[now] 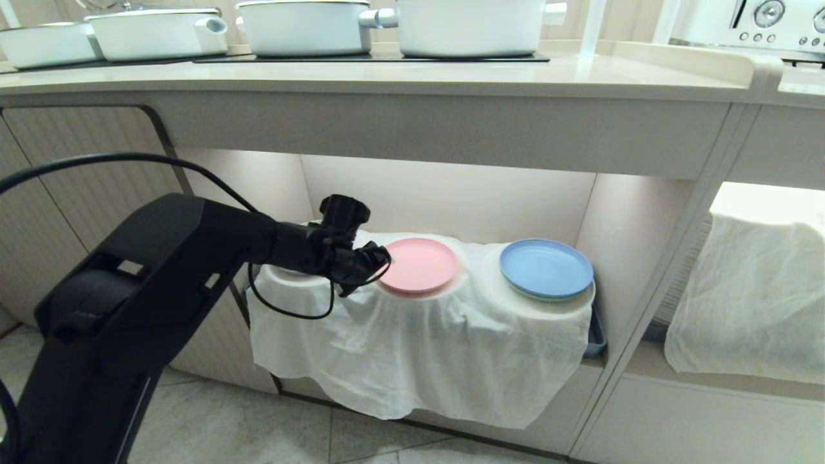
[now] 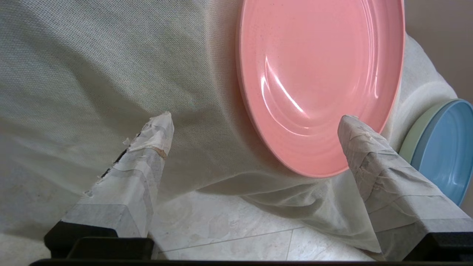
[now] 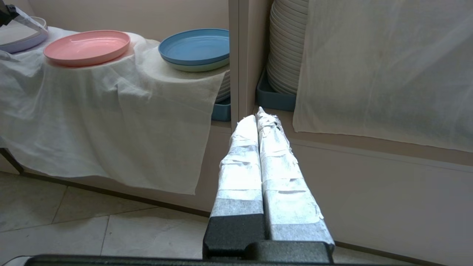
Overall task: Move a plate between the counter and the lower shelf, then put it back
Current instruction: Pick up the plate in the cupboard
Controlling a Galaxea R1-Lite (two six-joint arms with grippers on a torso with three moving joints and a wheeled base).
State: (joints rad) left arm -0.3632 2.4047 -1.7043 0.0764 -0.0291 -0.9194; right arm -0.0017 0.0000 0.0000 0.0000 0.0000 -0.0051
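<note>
One round pink plate (image 1: pixel 419 264), shallow, glossy, low-rimmed.

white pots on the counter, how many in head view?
4, in a row along the counter at the back: one at far left, the second, the third, and the fourth, largest. The fourth cropped at top; more may sit out of frame.
</note>
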